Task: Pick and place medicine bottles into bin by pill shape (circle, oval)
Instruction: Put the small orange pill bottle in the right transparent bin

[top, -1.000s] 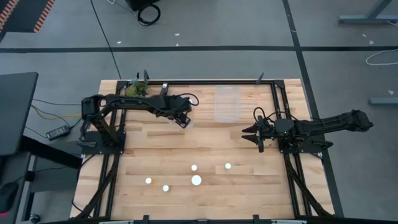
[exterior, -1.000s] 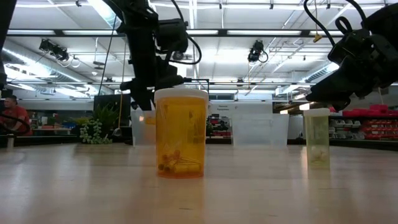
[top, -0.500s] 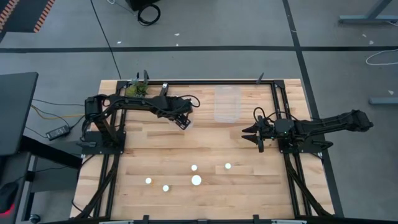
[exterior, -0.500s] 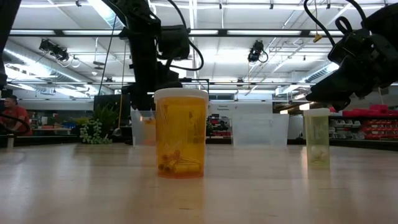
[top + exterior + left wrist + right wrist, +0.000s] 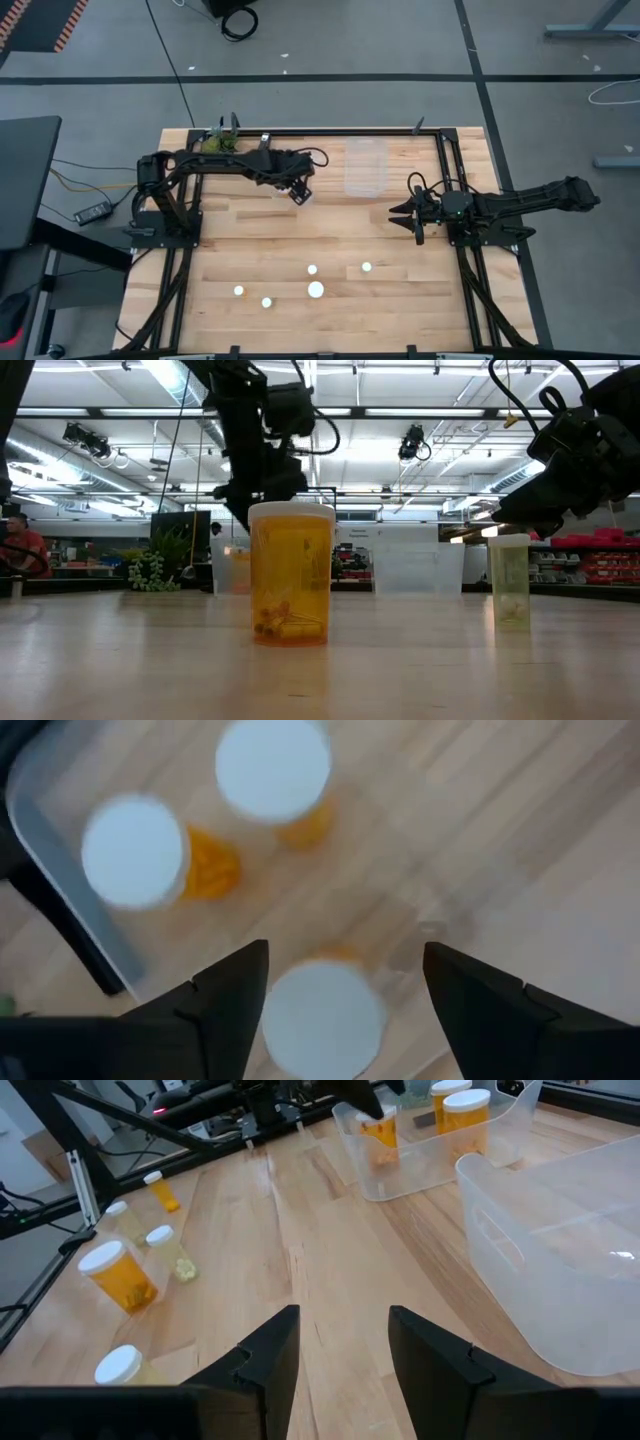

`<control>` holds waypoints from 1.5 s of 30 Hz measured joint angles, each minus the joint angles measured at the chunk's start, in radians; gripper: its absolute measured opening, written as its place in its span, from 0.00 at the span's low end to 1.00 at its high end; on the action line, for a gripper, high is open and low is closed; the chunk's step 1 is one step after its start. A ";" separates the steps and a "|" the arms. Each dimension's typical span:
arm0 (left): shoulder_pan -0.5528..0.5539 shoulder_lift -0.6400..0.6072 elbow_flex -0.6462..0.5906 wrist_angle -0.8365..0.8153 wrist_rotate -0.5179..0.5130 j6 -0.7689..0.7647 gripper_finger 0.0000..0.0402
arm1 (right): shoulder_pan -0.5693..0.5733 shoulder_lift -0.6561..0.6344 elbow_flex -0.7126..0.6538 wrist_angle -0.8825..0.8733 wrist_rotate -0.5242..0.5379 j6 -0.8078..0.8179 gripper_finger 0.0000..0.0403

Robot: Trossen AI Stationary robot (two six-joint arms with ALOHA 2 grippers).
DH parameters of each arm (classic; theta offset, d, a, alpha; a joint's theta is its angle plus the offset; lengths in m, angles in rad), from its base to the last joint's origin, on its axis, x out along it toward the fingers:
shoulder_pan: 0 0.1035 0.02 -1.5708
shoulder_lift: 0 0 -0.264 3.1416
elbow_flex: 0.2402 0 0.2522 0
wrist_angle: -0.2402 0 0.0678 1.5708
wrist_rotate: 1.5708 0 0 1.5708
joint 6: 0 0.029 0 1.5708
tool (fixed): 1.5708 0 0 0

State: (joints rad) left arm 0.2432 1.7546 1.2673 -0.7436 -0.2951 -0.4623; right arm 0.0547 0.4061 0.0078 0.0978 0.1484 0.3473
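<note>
Several white-capped medicine bottles (image 5: 316, 290) stand upright near the table's front; in the low view a large orange one (image 5: 290, 575) and a small pale one (image 5: 511, 580) show. My left gripper (image 5: 299, 192) hangs open over a clear bin (image 5: 60, 850) at the far left. In it stand three orange bottles: two (image 5: 273, 770) (image 5: 135, 850) ahead of the fingers and one (image 5: 322, 1020) below, between my open fingers (image 5: 345, 955). Whether a finger touches that one, I cannot tell. My right gripper (image 5: 398, 213) waits at the right, open, nothing between its fingers (image 5: 345, 1320).
A second clear bin (image 5: 365, 165) stands at the far middle, right of the first, with nothing showing inside. A small green plant (image 5: 220, 143) sits at the far left corner. Black frame rails (image 5: 445, 180) run along the table's sides. Bare wood lies between bins and bottles.
My left gripper has drifted a little toward the table's right edge and upward over the bin. The bottles at the front have kept their places.
</note>
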 joint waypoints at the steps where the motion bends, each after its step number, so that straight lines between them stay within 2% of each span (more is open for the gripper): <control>1: 0.000 0.000 0.015 -0.007 0.000 0.005 0.69 | 0.000 0.000 0.000 0.000 0.000 0.000 0.40; 10: -0.035 -0.001 0.146 -0.042 -0.004 0.061 0.68 | 0.000 0.000 0.000 0.000 0.000 0.000 0.40; 18: -0.119 -0.001 0.182 -0.043 0.005 0.140 0.68 | 0.000 0.000 0.000 0.000 0.000 0.000 0.40; 23: -0.171 -0.001 0.184 -0.040 0.096 0.167 0.68 | 0.000 0.000 0.000 0.000 0.000 0.000 0.40; 26: -0.207 -0.001 0.184 -0.039 0.141 0.166 0.68 | 0.000 0.000 0.000 0.000 0.000 0.000 0.40; 45: -0.424 -0.001 0.184 0.047 0.143 0.053 0.56 | 0.000 0.000 0.000 0.000 0.000 0.000 0.40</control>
State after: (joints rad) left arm -0.1813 1.7538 1.4517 -0.6970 -0.1520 -0.4092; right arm 0.0547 0.4061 0.0078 0.0982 0.1486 0.3473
